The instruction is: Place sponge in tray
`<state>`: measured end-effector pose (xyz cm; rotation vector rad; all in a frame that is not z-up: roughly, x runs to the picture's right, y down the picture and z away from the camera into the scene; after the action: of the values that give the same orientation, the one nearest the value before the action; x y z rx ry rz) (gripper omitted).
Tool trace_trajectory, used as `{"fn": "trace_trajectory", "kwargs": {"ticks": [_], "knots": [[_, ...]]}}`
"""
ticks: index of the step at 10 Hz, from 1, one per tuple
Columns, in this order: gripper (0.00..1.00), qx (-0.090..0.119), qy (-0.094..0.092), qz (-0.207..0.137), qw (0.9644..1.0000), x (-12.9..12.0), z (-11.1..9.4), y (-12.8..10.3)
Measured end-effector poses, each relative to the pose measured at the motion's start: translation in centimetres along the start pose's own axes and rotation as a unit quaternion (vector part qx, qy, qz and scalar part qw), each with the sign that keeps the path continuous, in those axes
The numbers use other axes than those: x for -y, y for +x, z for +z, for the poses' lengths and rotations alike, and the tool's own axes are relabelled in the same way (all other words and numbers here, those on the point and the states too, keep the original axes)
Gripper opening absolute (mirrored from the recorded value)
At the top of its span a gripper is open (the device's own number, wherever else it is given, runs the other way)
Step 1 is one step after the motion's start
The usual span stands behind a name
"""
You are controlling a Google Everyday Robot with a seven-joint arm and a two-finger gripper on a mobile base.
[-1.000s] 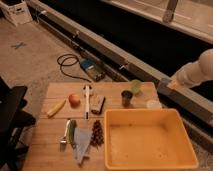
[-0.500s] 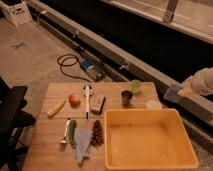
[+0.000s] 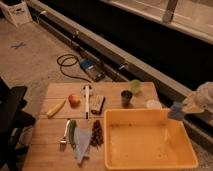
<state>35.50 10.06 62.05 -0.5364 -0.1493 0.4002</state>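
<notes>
Fingers [image 3: 181, 108] clamping sponge [image 3: 176, 111] above tray [image 3: 150, 163]

floor: grey concrete [image 3: 35, 60] | wooden table [image 3: 50, 135] | gripper [image 3: 181, 110] right edge

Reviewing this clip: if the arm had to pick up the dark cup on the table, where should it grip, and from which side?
Grip the dark cup across its open rim from above: it stands upright. The gripper, right of the tray, carries the sponge.

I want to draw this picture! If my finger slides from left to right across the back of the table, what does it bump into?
Banana → apple → white tool → small wrapped bar → dark cup → green cup → white dish → sponge, held up in the gripper over the yellow tray.
</notes>
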Motion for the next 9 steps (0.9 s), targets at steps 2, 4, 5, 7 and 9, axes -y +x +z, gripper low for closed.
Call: {"fn": "trace_trajectory", "kwargs": {"ticks": [2, 4, 5, 7, 9], "knots": [[0.36, -0.002, -0.051, -0.007, 0.9987, -1.8, 3.3, -0.4], [0.55, 0.000, -0.091, -0.005, 0.9959, -3.1, 6.3, -0.6], [0.63, 0.001, -0.107, -0.004, 0.9942, -3.7, 7.6, -1.1], [0.64, 0.005, -0.114, 0.001, 0.9934, -3.9, 8.3, -1.4], [0.64, 0.005, -0.114, 0.002, 0.9935, -3.9, 8.3, -1.3]]}}
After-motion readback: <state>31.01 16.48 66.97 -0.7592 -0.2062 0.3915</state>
